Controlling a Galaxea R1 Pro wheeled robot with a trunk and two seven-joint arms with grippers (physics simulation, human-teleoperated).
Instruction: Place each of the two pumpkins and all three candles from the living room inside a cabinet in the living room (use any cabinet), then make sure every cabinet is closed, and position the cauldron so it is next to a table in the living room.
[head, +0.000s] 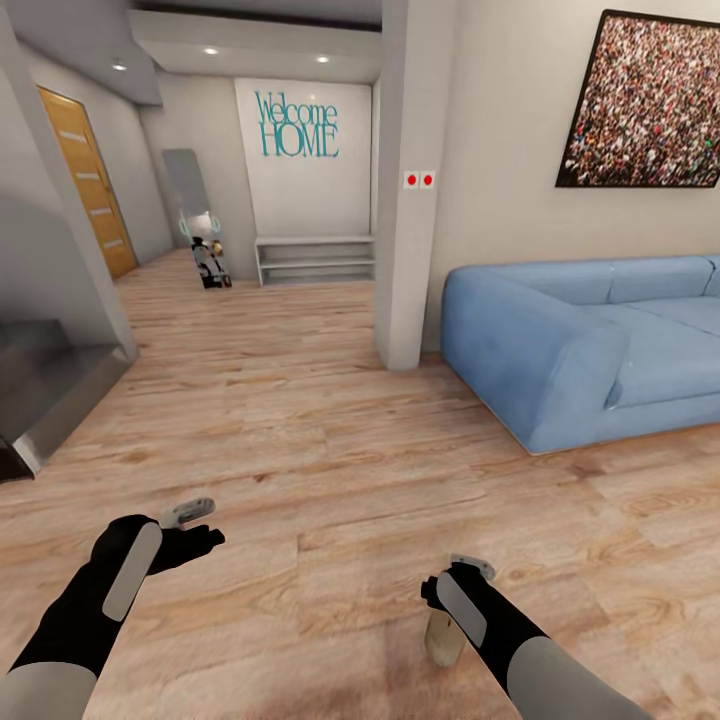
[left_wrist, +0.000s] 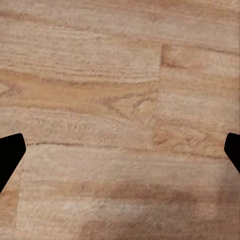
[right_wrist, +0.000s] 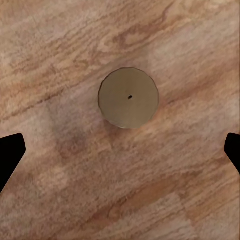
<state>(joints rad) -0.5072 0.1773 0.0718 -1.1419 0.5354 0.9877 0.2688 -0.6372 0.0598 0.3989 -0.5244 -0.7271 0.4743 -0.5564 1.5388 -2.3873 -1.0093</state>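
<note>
Candle (right_wrist: 129, 97), beige, round top with a dark wick dot, stands upright on the wood-plank floor (head: 330, 440) directly below the right gripper (right_wrist: 120, 150), fingers spread wide, not touching it. Left gripper (left_wrist: 120, 150) also spread, over bare planks. Blue sofa (head: 590, 340) right; grey pillar (head: 405, 200) ahead.

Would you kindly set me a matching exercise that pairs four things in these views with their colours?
Things:
1. sofa
2. door
3. candle
4. wall lettering

Colours:
A. beige
B. teal
C. blue
D. orange-brown

Pairs: 1-C; 2-D; 3-A; 4-B
</note>
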